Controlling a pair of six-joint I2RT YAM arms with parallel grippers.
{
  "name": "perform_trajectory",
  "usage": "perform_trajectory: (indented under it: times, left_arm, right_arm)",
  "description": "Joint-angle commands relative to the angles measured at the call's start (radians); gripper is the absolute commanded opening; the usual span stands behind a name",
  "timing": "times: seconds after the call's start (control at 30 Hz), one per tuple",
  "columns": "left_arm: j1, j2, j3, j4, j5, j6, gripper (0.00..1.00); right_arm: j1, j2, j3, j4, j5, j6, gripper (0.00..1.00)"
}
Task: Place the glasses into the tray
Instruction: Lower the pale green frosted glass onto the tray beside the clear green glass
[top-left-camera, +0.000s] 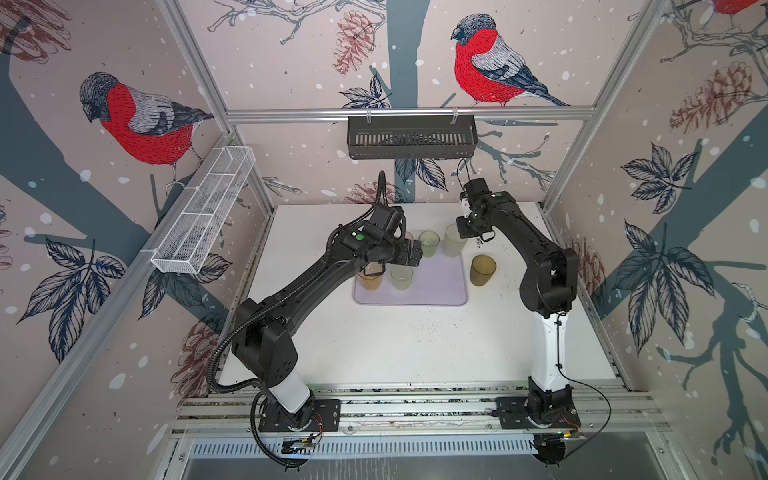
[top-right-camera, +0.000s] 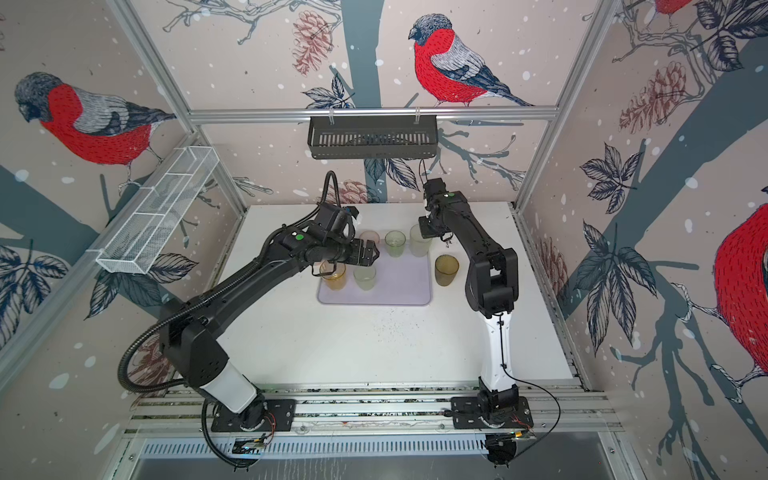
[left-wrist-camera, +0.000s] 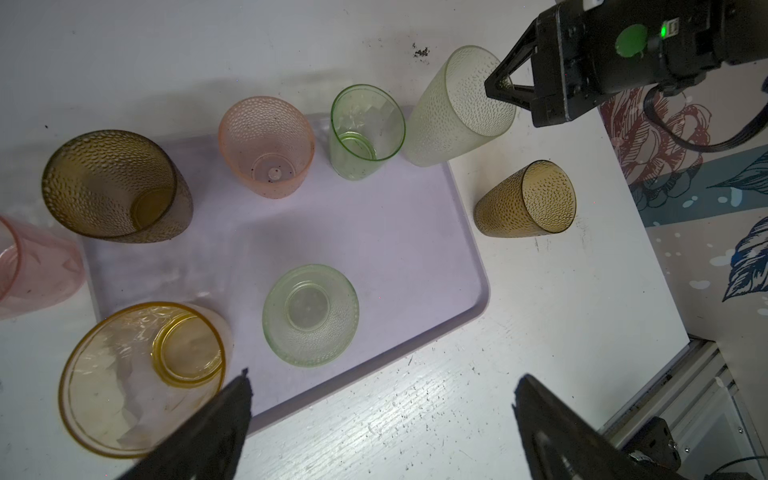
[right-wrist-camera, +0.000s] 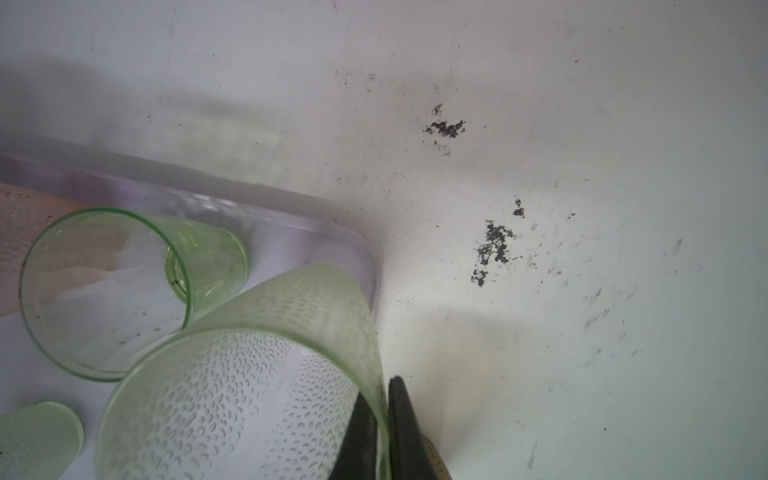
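left gripper (top-right-camera: 368, 254) jaws apart, empty, hovering over the tray's (top-left-camera: 432, 286) left half. right gripper (right-wrist-camera: 384, 428) clamped on the rim of the tall frosted glass (top-left-camera: 455, 241) at the tray's far right corner. brown glass (top-left-camera: 483, 270) stands upright on the table just right of the tray, nearer the right arm, likely next.
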Motion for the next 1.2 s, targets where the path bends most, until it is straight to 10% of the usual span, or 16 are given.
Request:
perform_trajectory:
  times: [0.0,1.17]
  left_arm:
    - [0.003,-0.01,-0.001,0.041,-0.005,-0.006,0.98]
    - [0.002,-0.03,-0.013,0.045,-0.005,-0.009,0.98]
  right_arm:
    - [0.001,-0.011,0.0,0.026,-0.002,0.005,0.02]
    - [0.007,-0.013,-0.035,0.045,0.0,0.009,0.03]
